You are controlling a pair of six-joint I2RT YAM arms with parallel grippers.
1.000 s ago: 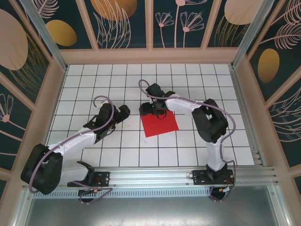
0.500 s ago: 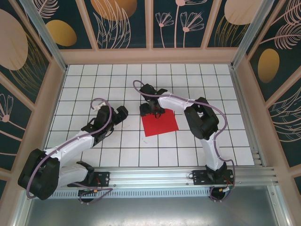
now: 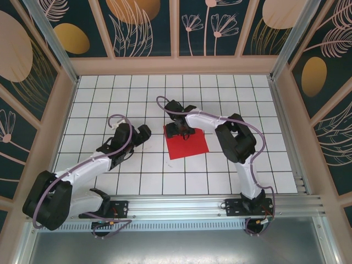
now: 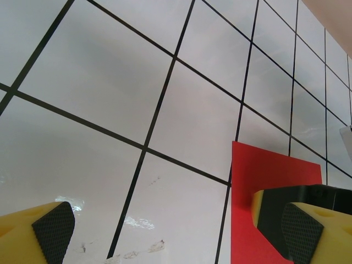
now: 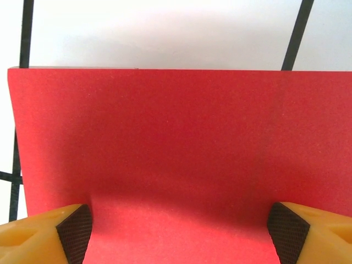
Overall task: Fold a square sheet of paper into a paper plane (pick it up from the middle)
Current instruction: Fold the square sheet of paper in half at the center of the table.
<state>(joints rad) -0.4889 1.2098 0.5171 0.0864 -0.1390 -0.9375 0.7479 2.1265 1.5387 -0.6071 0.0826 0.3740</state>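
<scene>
The square sheet of paper (image 3: 190, 147) lies flat and bright red on the white tiles at mid-table. My right gripper (image 3: 177, 131) is over its far left corner. In the right wrist view the paper (image 5: 181, 143) spreads flat under the right gripper (image 5: 180, 231), which is open wide, a pad (image 5: 74, 231) at each side and nothing pinched. My left gripper (image 3: 144, 132) is about one tile left of the sheet. In the left wrist view it (image 4: 176, 231) is open over bare tile, with the paper's left edge (image 4: 264, 170) just past its right fingertip.
The tiled floor (image 3: 110, 93) is walled by a wooden frame with patterned panels (image 3: 143, 27). A metal rail (image 3: 209, 203) runs along the near edge by the arm bases. The right arm's elbow (image 3: 237, 140) stands to the right of the sheet.
The right arm's elbow has swung a little to the left and its gripper has settled over the sheet's far left corner. The left gripper has barely shifted. The paper lies as before.
</scene>
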